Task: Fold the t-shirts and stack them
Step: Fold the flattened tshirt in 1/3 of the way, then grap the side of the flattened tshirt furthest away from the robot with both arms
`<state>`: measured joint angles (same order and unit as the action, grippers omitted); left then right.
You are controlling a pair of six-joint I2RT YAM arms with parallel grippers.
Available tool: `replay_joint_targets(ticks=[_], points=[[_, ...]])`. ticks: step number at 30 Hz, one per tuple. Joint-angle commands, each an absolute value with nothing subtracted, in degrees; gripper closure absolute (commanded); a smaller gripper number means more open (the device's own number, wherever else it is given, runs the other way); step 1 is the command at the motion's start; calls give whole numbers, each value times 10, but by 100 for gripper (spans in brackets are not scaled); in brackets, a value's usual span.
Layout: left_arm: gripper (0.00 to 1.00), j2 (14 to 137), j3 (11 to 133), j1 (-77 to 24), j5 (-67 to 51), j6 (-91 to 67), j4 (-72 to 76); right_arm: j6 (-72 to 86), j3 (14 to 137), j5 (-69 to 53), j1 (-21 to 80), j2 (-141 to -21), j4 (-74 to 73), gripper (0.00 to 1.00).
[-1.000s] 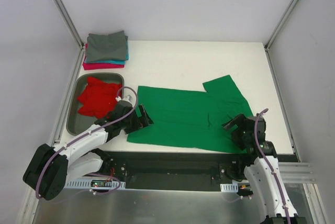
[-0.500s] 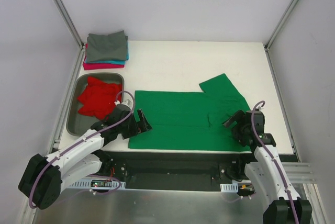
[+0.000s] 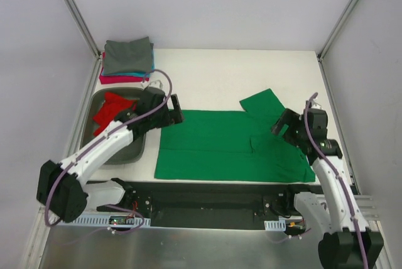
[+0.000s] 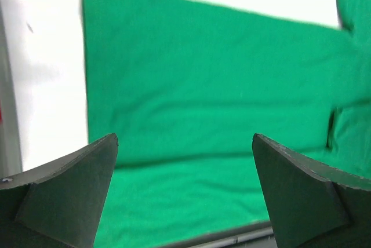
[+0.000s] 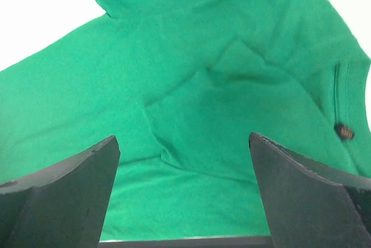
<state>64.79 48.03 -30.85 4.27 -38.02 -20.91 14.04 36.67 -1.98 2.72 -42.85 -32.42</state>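
at about ten o'clock on the table [image 3: 239, 74] sits the folded stack [image 3: 129, 55], grey on top with teal and pink edges showing under it. just nearer, at nine o'clock, the grey metal tray [image 3: 85, 149] holds the red t-shirt [image 3: 110, 112] in a crumpled heap, and the left arm reaches across the tray's near half. the left gripper [image 3: 171, 112] sits over the ten o'clock corner of the green t-shirt [image 3: 213, 146]. its fingers [image 4: 69, 190] stand wide apart with nothing between them, and from its wrist the cloth lies flat below and ahead, filling the gap from finger to finger. whether a tip touches the cloth i cannot tell. the green t-shirt is spread lengthwise along the table's six o'clock edge, hem toward nine and neck toward three, with its far sleeve [image 3: 267, 102] sticking out at about one o'clock. the right gripper [image 3: 281, 122] is over the shirt's three o'clock end, fingers likewise spread and empty. from its wrist a folded-in flap [image 5: 232, 126] lies on the chest, midway between the two fingers, with the neck label [image 5: 344, 132] off at three o'clock.
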Motion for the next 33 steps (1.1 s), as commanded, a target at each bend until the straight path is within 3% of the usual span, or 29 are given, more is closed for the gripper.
replay_joint_targets(ticks=[1,9,13,21,28,30,33], points=[[1,760,592,-266,98,-315,-258,47,450,-17,23,-554,-241,4],[1,968,754,-203,69,-274,-279,4,753,-51,12,-890,-269,4],[14,1030,791,-192,76,-273,-287,-28,887,-35,12,-1021,-329,4],[41,1105,820,-178,84,-288,-293,-51,1026,16,12,-1160,-345,4],[49,1128,818,-166,70,-303,-293,-53,1063,19,14,-1220,-331,4],[58,1130,811,-164,69,-308,-292,-51,1072,20,15,-1231,-329,4],[62,1135,804,-164,67,-312,-292,-46,1085,22,16,-1248,-331,4]])
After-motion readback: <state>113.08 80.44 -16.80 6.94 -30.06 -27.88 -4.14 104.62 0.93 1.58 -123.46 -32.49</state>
